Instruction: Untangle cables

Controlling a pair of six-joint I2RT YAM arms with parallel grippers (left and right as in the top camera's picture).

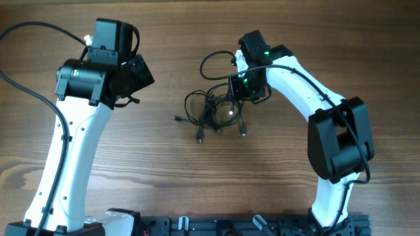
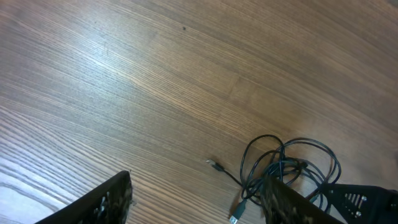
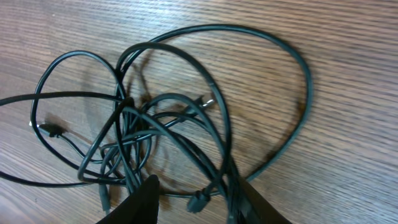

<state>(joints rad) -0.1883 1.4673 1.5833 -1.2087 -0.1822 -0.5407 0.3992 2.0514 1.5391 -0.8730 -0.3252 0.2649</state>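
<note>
Right gripper [image 3: 193,186]: jaws part-open, set down over the cables [image 1: 216,108], black fingers [image 3: 140,202] straddling a couple of strands and one small plug [image 3: 198,202]. The gap is wider than any cord, so we see no clamp. From overhead it sits at approx 2 o'clock of the tangle, touching its upper edge.

Left gripper [image 2: 196,186]: jaws wide apart, nothing between them but bare wood. It hangs at approx 9 o'clock of the tangle, well apart from it. In its wrist cam the cords show at 4 o'clock, just behind one finger [image 2: 292,205].

Cables: thin, black, rubbery w/ a slight sheen, looped into overlapping rings and knotted thick at the middle. One big loop swings out toward 12 o'clock, and short tails w/ small plug ends [image 1: 198,139] trail to 6 and 8 o'clock. They lie flat near the centre of the table [image 1: 164,157].

Table: brown wood-grain top w/ fine streaks, matte. We see no room beyond it.
</note>
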